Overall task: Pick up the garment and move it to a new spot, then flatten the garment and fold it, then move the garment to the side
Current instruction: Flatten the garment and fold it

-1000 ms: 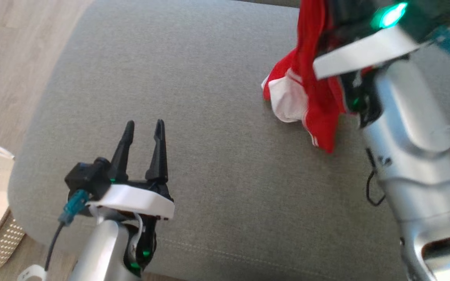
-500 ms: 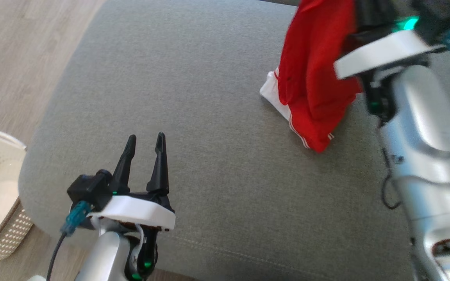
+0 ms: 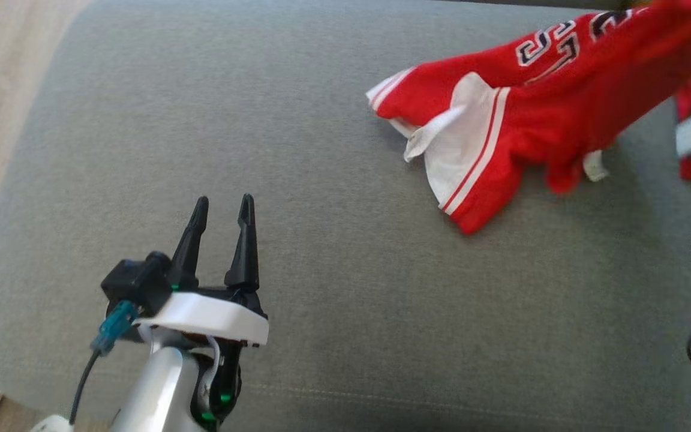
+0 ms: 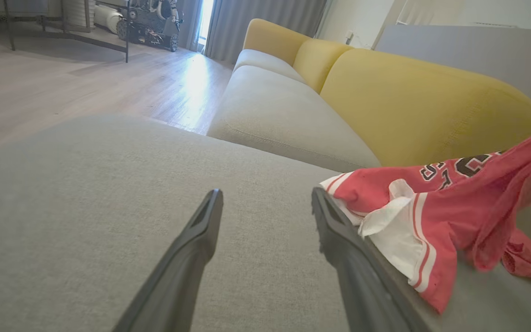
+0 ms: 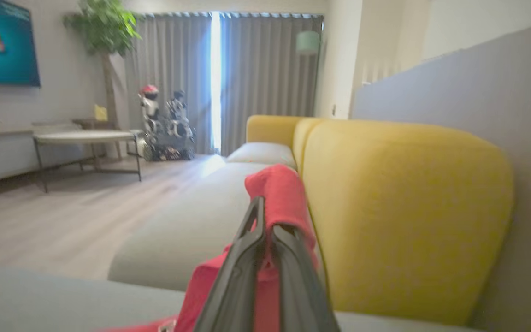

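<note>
Head: jersey part-resting on cushion, far end lifted right; left gripper apart, empty. Left wrist: jersey ahead, untouched. Right wrist: right gripper clamped on jersey (relocation apparently underway; flattening, folding, setting aside pending).

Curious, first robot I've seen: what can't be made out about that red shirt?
- Head view: the red shirt's printed number runs off the top edge.
- Right wrist view: the right pincer, shut on it, hides much of it.
- Left wrist view: the left pincer's finger covers its near edge.
</note>
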`<state>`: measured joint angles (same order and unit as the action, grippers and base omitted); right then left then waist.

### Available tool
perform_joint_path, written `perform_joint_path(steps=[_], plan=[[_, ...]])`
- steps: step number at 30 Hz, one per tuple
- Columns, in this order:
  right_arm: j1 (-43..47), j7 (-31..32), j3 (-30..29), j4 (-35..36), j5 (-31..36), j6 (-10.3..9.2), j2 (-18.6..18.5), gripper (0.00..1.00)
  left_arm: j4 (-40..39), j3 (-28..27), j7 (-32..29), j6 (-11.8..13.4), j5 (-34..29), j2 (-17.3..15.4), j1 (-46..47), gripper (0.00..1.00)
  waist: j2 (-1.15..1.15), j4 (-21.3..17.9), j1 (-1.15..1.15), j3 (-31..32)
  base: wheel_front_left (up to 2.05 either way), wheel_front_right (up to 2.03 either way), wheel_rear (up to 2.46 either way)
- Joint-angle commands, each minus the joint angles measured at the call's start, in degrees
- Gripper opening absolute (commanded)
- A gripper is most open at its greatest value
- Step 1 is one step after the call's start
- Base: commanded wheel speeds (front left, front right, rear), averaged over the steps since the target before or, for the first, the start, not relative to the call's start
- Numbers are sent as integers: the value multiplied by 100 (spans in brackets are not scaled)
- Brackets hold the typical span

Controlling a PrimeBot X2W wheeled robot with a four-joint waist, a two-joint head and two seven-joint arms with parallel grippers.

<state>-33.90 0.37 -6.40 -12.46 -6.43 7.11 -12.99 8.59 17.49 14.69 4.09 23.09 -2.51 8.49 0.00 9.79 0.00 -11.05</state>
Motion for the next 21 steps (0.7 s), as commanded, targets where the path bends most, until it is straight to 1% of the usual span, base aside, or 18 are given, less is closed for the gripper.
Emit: perform_joint_path(steps=[1,5,6,7,9,11,13,17,21], plan=[[170,210,-17,300,72,37,-37,0,-197,-190,30,-21,-77,-37,250,100,0,-145,0,-54,0,0,0],[867,924,-393,420,207,37,97,0,-177,-196,30,-25,-92,-37,279,100,0,-344,0,-82,0,0,0],[1027,1109,-488,378,311,37,123,38,-167,-196,30,-34,-100,-37,285,100,0,-394,0,-89,0,0,0],[1154,1235,-605,338,403,37,169,100,-156,-188,30,-47,-112,-37,293,100,0,-437,0,-94,0,0,0],[1305,1321,-798,294,599,37,287,100,-144,-185,30,-62,-130,-37,318,100,0,-527,0,-112,0,0,0],[1360,1321,-816,279,699,37,341,100,-140,-194,30,-63,-138,-37,334,100,0,-573,0,-118,0,0,0],[1400,1235,-799,284,727,37,507,100,-133,-215,30,-73,-158,-37,363,100,0,-668,0,-123,0,0,0],[1385,875,-662,405,724,37,693,100,-117,-254,30,-98,-195,-37,400,100,0,-841,0,-99,0,0,0],[1513,388,-338,647,586,37,840,100,-107,-288,30,-114,-209,-37,363,100,0,-1002,0,15,0,0,0]])
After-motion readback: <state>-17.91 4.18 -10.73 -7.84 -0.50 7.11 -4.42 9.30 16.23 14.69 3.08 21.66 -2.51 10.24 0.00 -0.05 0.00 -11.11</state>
